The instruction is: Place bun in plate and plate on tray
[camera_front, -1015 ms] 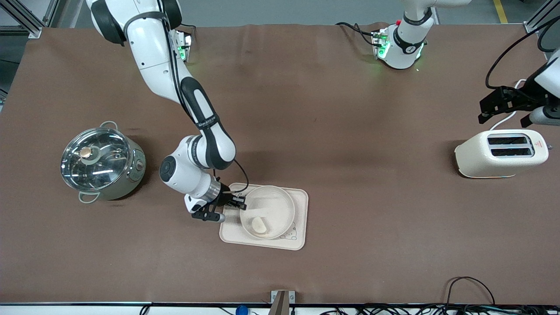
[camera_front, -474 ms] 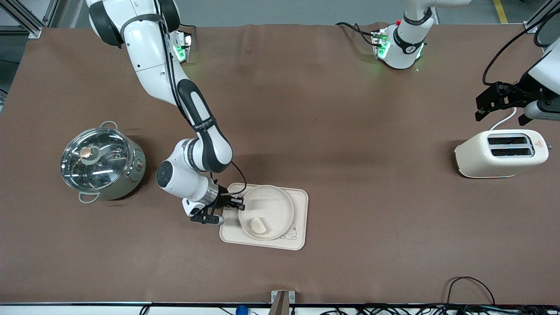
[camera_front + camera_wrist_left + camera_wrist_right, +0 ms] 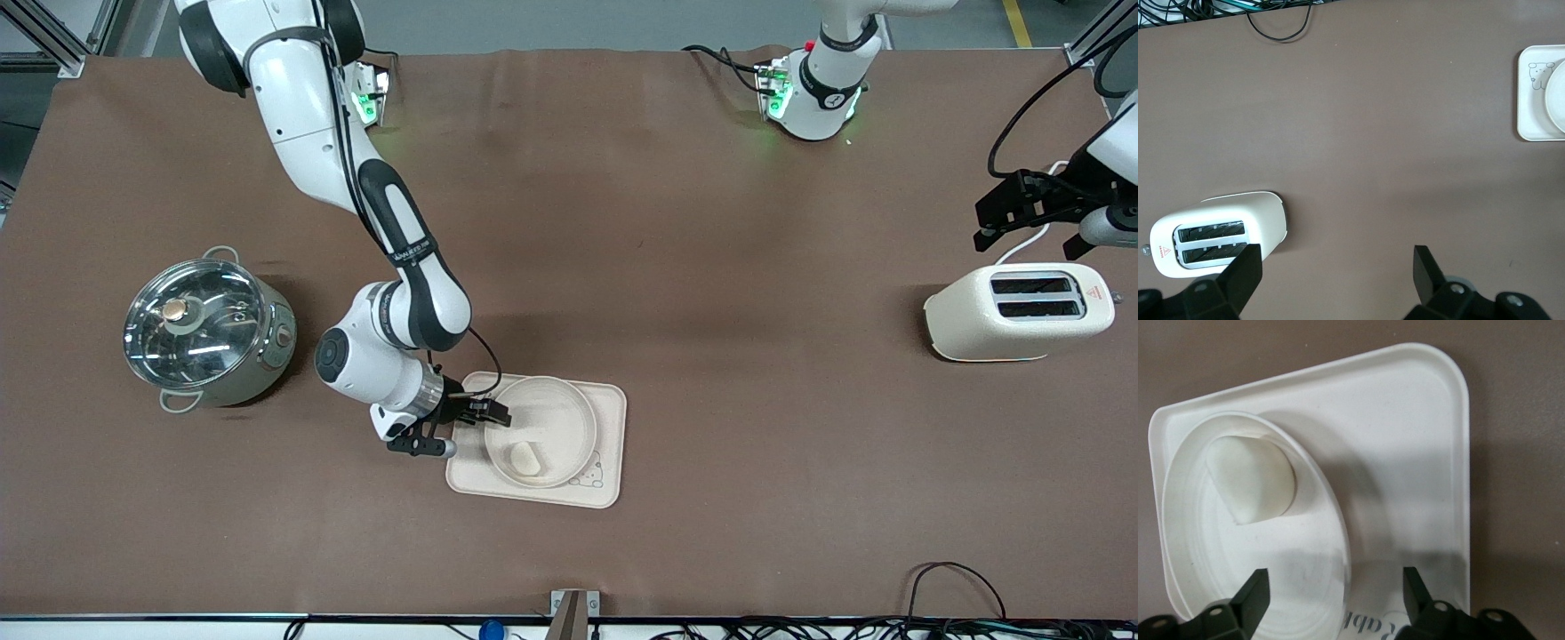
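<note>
The round, shallow cream-beige plate, judged stiff, light and slippery, is straddled at its rim by the right gripper, fingers spread and released, while the left gripper waits with fingers released.

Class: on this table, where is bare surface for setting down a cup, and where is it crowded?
Bare brown table lies between the cream rectangular tray and the cream toaster. It is crowded where the right gripper is at the round plate holding the bun, beside the steel lidded pot.
</note>
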`<state>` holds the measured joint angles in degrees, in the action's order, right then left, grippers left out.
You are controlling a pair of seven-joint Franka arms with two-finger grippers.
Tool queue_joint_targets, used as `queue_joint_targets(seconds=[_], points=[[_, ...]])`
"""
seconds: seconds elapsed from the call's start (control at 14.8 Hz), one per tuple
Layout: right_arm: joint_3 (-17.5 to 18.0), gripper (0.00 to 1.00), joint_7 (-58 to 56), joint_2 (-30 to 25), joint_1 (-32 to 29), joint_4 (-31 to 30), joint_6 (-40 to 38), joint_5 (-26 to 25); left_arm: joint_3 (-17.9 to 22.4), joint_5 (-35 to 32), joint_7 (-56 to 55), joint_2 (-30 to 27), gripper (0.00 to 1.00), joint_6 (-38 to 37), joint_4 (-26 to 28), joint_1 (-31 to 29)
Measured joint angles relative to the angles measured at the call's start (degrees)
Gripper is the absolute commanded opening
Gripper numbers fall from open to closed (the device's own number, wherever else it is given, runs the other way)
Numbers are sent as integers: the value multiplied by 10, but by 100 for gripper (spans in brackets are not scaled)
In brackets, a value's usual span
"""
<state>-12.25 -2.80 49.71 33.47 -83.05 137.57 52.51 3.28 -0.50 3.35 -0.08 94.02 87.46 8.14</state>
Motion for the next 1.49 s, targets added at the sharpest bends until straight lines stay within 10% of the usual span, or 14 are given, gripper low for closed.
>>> queue_joint_targets(seconds=[0.41, 0.88, 1.22, 1.49], points=[[-73, 100, 1, -80, -46, 3, -260, -19, -1, 0, 0, 2, 100, 0, -1, 1], [-175, 100, -5, -223, -82, 3, -450, -209, -1, 0, 0, 3, 100, 0, -4, 1], [-150, 100, -15, -349, -111, -10, -523, -381, -1, 0, 0, 3, 100, -1, -4, 1], [-8, 100, -25, -431, -247, -18, -555, -468, 1, 0, 0, 3, 100, -1, -4, -2]])
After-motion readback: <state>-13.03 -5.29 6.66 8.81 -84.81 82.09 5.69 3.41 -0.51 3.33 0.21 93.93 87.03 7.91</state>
